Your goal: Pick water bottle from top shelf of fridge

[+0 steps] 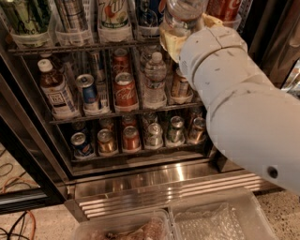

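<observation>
The water bottle (185,10) is large, clear and ribbed. It stands at the right end of the top shelf (70,47), cut off by the upper edge of the view. My gripper (187,33) is raised to that shelf, with a yellowish finger (168,43) on the bottle's left and another on its right, closed around its lower body. My thick white arm (243,108) crosses the right side of the fridge (154,183) and hides the shelf ends behind it.
Tall cans in clear cup holders (112,23) fill the rest of the top shelf. Lower racks hold soda cans (124,86), a small labelled water bottle (154,79) and a brown bottle (54,89). Two clear bins (220,220) sit below the steel base. The black door frame (21,159) and cables (14,225) are at the left.
</observation>
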Action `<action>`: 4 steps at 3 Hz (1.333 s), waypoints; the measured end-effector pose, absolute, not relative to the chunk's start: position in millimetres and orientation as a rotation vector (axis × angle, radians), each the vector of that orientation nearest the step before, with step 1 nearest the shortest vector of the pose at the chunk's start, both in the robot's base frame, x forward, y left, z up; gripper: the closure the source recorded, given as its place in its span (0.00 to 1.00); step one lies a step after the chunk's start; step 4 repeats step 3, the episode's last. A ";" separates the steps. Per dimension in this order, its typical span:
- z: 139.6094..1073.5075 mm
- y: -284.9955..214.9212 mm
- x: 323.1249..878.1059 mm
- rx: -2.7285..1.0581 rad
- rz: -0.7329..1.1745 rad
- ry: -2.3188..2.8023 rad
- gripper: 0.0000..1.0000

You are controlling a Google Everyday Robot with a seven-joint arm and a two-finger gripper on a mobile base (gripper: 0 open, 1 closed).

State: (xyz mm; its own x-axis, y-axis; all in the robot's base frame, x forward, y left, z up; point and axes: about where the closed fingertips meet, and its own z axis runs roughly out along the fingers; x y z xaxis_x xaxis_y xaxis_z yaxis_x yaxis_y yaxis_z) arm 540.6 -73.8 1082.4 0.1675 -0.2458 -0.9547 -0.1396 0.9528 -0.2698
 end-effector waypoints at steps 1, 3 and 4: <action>1076.3 -68.5 540.2 -0.341 -0.056 1.424 1.00; 1072.9 -59.6 539.0 -0.365 -0.024 1.430 1.00; 1072.9 -59.6 539.0 -0.365 -0.024 1.430 1.00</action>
